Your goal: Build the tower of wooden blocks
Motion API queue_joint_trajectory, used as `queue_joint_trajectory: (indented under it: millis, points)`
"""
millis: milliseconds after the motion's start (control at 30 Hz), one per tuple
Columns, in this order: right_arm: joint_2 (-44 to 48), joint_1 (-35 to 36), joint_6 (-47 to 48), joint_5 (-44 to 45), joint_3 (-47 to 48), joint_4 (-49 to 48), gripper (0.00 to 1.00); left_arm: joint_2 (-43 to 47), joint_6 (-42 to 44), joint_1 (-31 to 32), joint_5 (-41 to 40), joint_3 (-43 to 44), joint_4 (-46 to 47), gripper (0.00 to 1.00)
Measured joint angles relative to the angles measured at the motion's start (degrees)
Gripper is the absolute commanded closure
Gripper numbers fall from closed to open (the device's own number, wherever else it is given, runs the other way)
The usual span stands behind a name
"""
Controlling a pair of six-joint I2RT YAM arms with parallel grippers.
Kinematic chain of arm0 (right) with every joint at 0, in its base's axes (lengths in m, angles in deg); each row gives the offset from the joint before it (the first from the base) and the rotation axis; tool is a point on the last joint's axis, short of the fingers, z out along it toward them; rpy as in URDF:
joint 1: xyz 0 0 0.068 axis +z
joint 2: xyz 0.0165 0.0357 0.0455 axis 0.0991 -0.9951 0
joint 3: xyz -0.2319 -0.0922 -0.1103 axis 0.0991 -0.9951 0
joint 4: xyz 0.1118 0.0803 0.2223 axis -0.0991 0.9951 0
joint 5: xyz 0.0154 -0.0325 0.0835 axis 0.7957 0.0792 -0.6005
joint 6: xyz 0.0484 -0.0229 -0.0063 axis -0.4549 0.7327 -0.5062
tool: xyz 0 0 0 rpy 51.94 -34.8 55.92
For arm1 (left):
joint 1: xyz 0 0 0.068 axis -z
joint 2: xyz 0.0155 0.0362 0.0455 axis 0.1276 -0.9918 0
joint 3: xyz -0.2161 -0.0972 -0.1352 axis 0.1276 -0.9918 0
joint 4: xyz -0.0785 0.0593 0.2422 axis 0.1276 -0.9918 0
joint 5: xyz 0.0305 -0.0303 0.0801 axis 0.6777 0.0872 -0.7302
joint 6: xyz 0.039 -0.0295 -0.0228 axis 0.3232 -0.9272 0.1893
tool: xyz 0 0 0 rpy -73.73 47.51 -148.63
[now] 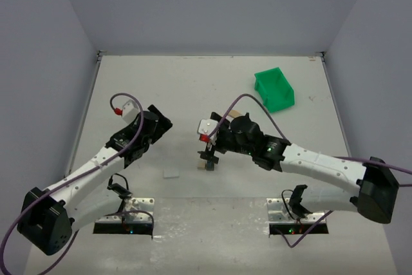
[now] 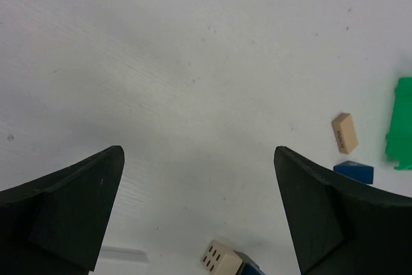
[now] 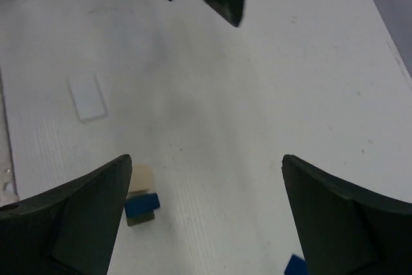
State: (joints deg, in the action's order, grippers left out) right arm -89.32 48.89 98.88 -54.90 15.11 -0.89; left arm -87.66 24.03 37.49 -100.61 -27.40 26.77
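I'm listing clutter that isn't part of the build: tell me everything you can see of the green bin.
The green bin looks like moulded plastic, a small open-topped box in one bright colour. It stands upright on the white table, at the far right, turned diagonally to the table's edges. No block shows inside it. Nothing but the table touches it.

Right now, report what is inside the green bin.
The top view shows only bare green inside the green bin; no block is visible there. Its near wall covers part of the floor, so that strip cannot be checked.
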Motion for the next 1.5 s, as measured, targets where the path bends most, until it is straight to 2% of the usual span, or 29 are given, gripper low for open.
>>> queue_joint_trajectory:
  millis: [300, 467, 667, 800, 900, 1100, 1300, 1333, 1500]
  points:
    - [-21.2, 13.7, 10.7, -5.9, 13.1, 5.3, 0.01, 10.4, 3.6, -12.4, 3.4, -3.8, 2.4, 0.0]
    - [-33.8, 14.6, 11.2, -9.0, 19.5, 8.1, 0.01, 13.4, 3.7, -13.2, 3.9, -6.0, 1.6, 0.0]
    - [-44.1, 14.6, 10.8, -8.3, 24.9, 8.3, 0.03, 15.2, 3.7, -13.3, 3.8, -7.0, -0.4, 0.0]
    - [-47.3, 14.6, 9.5, -7.6, 25.8, 7.5, 0.16, 15.9, 3.7, -13.3, 3.6, -7.1, -0.8, 0.0]
    - [-48.4, 14.6, 8.4, -7.5, 26.0, 7.1, 0.3, 16.6, 3.7, -13.3, 3.4, -7.5, -0.9, 0.0]
    - [-49.9, 14.6, 6.0, -6.5, 26.8, 4.7, 0.71, 17.1, 3.7, -13.3, 3.2, -7.8, -1.7, 0.0]
    - [-50.2, 14.6, 4.7, -6.1, 27.0, 4.4, 0.91, 17.1, 3.9, -13.3, 3.3, -7.8, -1.8, 0.0]
    - [-50.2, 14.6, 4.6, -6.1, 27.0, 4.4, 0.98, 17.1, 4.1, -13.3, 3.3, -7.8, -1.7, 0.0]
    - [-46.9, 13.5, 1.6, -5.2, 21.7, 0.3, 1.0, 17.1, 7.6, -13.3, 6.0, -7.8, 0.2, 0.0]
